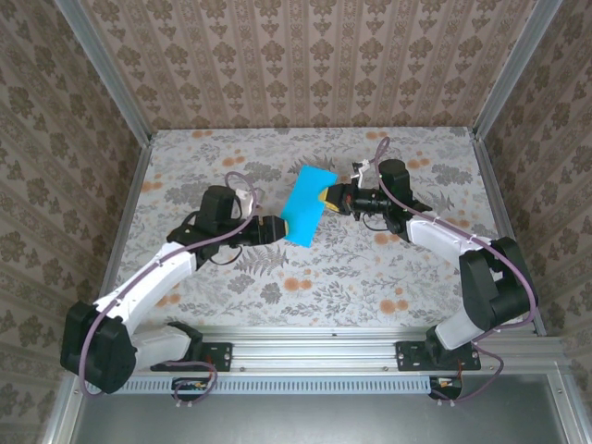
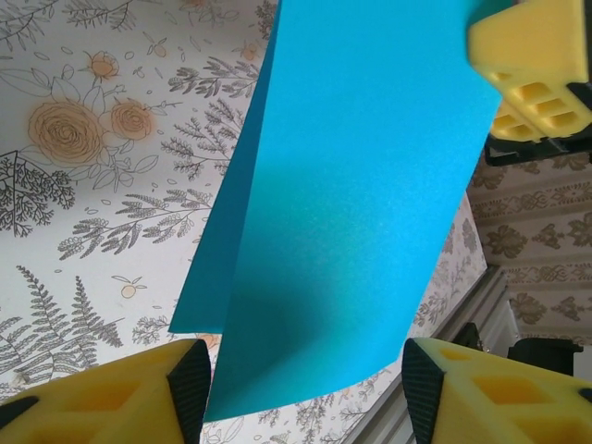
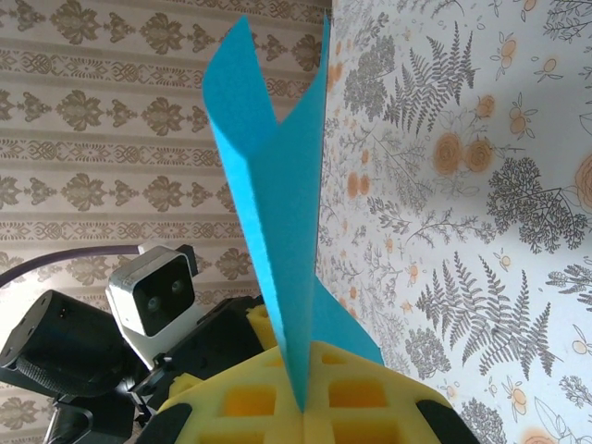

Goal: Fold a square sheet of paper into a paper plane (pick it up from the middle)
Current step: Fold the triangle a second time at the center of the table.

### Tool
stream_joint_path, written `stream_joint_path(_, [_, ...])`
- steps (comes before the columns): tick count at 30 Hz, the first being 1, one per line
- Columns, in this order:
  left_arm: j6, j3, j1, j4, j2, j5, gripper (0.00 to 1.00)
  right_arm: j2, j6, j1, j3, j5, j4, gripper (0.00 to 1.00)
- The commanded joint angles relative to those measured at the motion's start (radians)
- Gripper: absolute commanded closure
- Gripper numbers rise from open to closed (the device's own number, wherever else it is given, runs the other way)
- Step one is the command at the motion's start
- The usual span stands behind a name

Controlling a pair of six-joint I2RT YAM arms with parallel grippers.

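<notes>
Right hand (image 1: 322, 198), paper (image 1: 303, 208) lengthwise near-far

Overhead view looks down; both wrist views closely share the paper (image 2: 342, 185).

Table (image 1: 370, 277) covered in pale floral print, grey ferns and orange roses; walls (image 1: 314, 55) on three sides in beige damask-stripe wallpaper; aluminium posts (image 1: 106, 69) at the back corners; slotted aluminium rail (image 1: 314, 356) along near edge; light even, shadows faint
</notes>
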Motion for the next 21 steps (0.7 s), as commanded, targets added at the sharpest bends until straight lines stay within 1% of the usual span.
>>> stream_joint_path(1, [-0.007,-0.001,0.008,-0.021,-0.029,0.016,0.47,-0.019,0.011,-0.007,0.017,-0.035,0.039,0.95])
stream_joint_path(5, [-0.002,-0.005,0.013,-0.030,-0.036,0.012,0.61,-0.010,0.012,-0.006,0.017,-0.043,0.047,0.95])
stream_joint_path(14, [0.007,0.003,0.016,-0.051,-0.029,0.004,0.82,0.013,0.018,-0.005,0.020,-0.061,0.064,0.95])
stream_joint_path(16, [0.009,0.004,0.016,-0.058,-0.025,0.006,0.89,0.025,0.016,-0.004,0.024,-0.069,0.062,0.95])
stream_joint_path(19, [0.007,0.002,0.014,-0.067,-0.027,0.001,0.96,0.046,0.003,0.000,0.030,-0.075,0.052,0.95])
stream_joint_path(21, [0.004,-0.007,0.012,-0.074,-0.029,-0.006,0.97,0.060,-0.013,0.006,0.036,-0.077,0.039,0.95])
